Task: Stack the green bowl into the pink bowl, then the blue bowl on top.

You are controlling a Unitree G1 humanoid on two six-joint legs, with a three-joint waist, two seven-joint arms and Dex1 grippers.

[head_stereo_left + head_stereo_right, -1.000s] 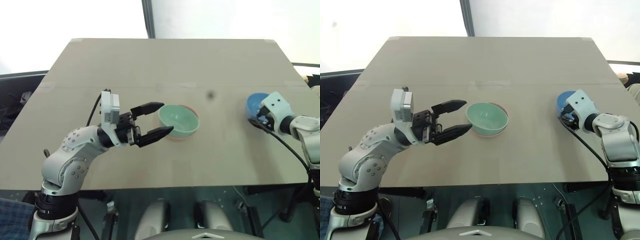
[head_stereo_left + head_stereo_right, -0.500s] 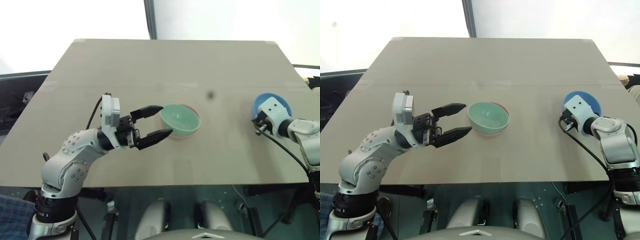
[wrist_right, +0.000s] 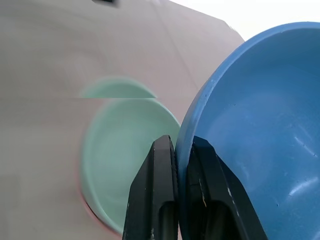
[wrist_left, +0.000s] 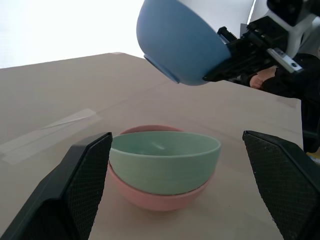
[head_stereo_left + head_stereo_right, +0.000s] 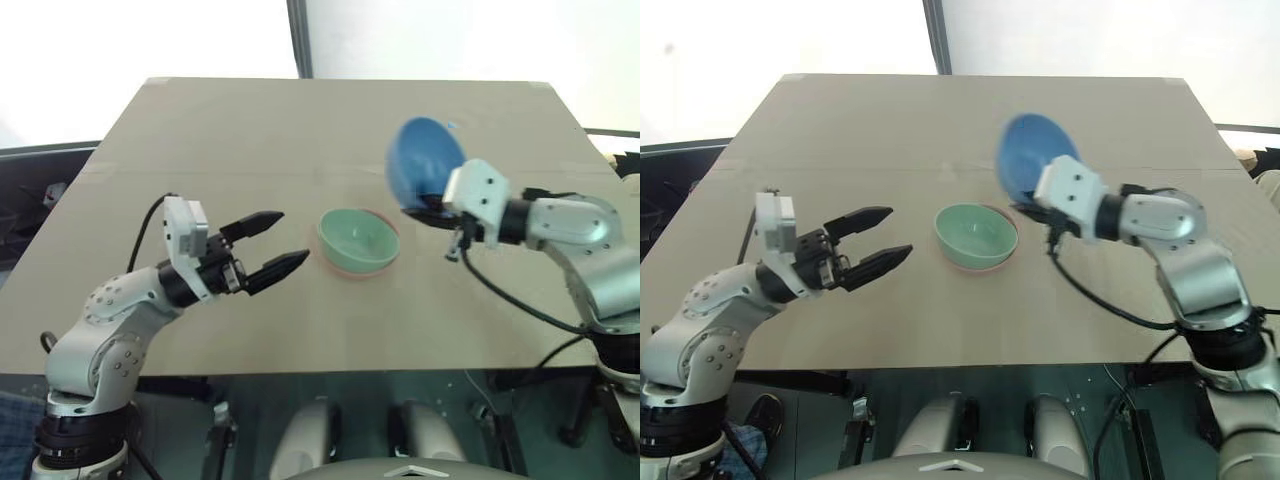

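Overhead, in the left eye view, the small round matte mint-green bowl [image 5: 357, 238] already sits nested in the small round salmon-pink bowl [image 5: 348, 272], of which just a thin rim peeks out underneath, and the pair rests near the middle of the flat tan bench [image 5: 300, 140]. The right claw [image 5: 437, 208] is pinched shut on the rim of the small round sky-blue bowl [image 5: 425, 160], which hangs in the air tipped well over on its side, up and to the robot's right of the stack and not yet over its centre. The left claw [image 5: 281, 243] stands wide and holds nothing, just off the stack on the robot's left, its tips aimed at the bowls but apart from them. The right eye view tells the same story, with the blue bowl raised just to the right of the green rim. From the left wrist view, the nested pair sits squarely between the spread fingers [image 4: 75, 190], and the blue bowl floats above and beyond it, bottom toward this camera. In the right wrist view, the two black fingers [image 3: 155, 200] clamp the blue wall, one on each face, with the green bowl lying below and to one side. By my reckoning, the carry must go on toward the robot's left, then level the bowl before lowering.
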